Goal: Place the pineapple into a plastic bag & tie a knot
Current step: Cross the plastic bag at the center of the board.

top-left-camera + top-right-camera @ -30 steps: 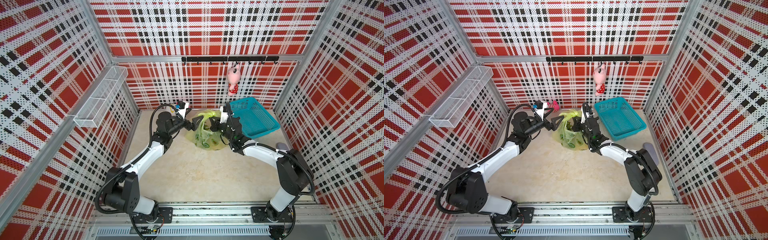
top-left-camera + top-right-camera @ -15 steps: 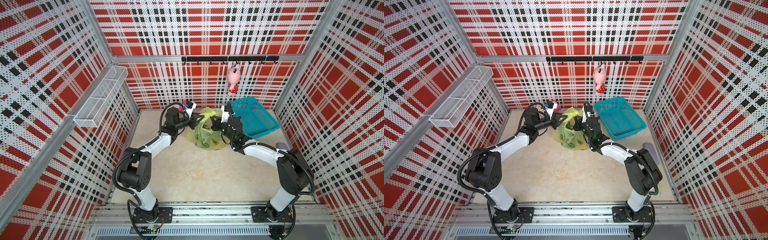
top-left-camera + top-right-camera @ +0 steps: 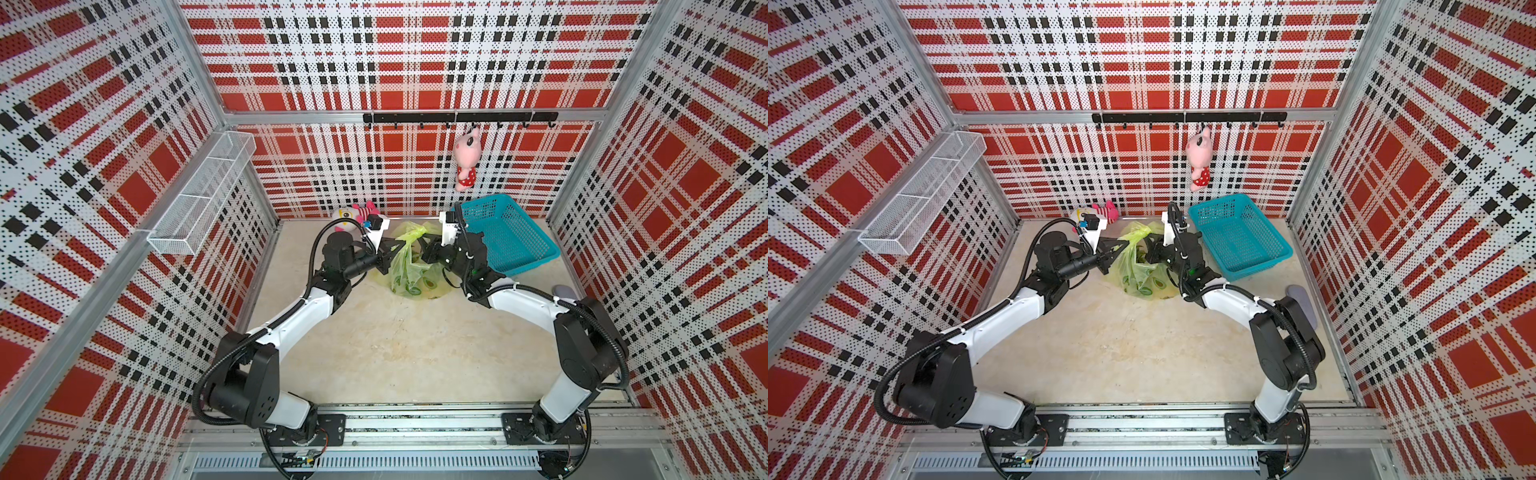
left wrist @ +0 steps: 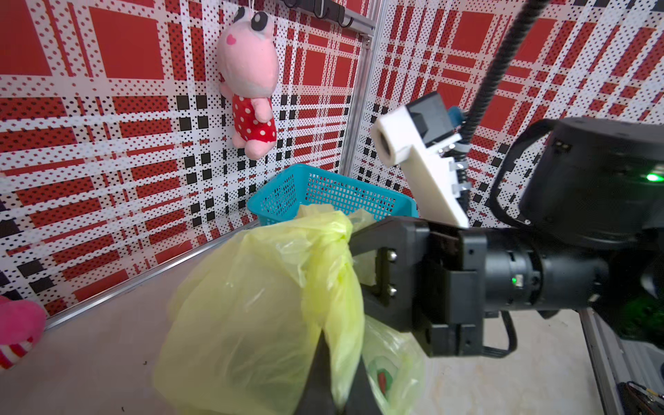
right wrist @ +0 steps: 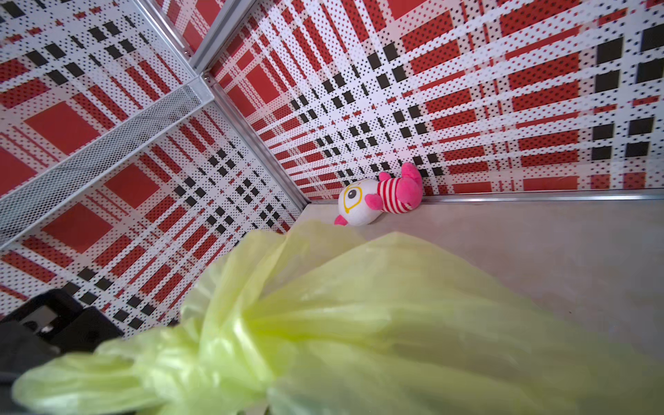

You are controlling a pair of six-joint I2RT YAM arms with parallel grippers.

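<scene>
Two grips: left pincer (image 3: 392, 250) and right pincer (image 3: 426, 248) each pinch handles of the plastic bag (image 3: 409, 276); uneven pulling could tear film or slacken the knot (image 4: 336, 248).

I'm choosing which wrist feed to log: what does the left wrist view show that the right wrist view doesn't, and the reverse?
Only the left wrist view: the hanging plush, the basket and the right gripper, shut on the bag. Only the right wrist view: the wire shelf. Both: the bag with its twisted handles, and the striped toy, of which the left wrist view shows just an edge.
</scene>
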